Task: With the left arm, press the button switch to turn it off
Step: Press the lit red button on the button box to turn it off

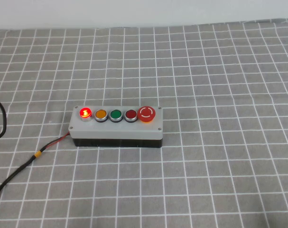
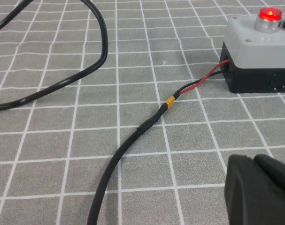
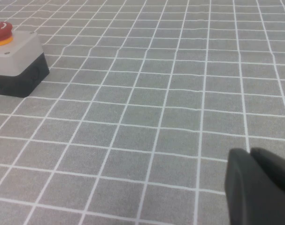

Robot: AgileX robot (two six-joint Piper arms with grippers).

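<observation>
A grey-topped switch box (image 1: 116,129) on a black base sits mid-table. Its leftmost button (image 1: 85,113) glows red; beside it come a yellow button (image 1: 101,114), a green one (image 1: 116,114), a dark red one (image 1: 130,114) and a red mushroom stop (image 1: 146,114). In the left wrist view the lit button (image 2: 270,15) is far off, and my left gripper (image 2: 254,159) hangs shut and empty, low over the cloth, well short of the box (image 2: 259,51). My right gripper (image 3: 250,152) is shut and empty, far from the box's mushroom end (image 3: 0,30). Only the tip of my left gripper shows in the high view, at the near left corner.
A black cable with a yellow band (image 2: 169,102) runs from the box's left end toward the near left (image 1: 25,164). Another black cable loops over the cloth (image 2: 86,70) at the far left. Grey checked cloth (image 1: 219,166) covers the table up to the white back wall.
</observation>
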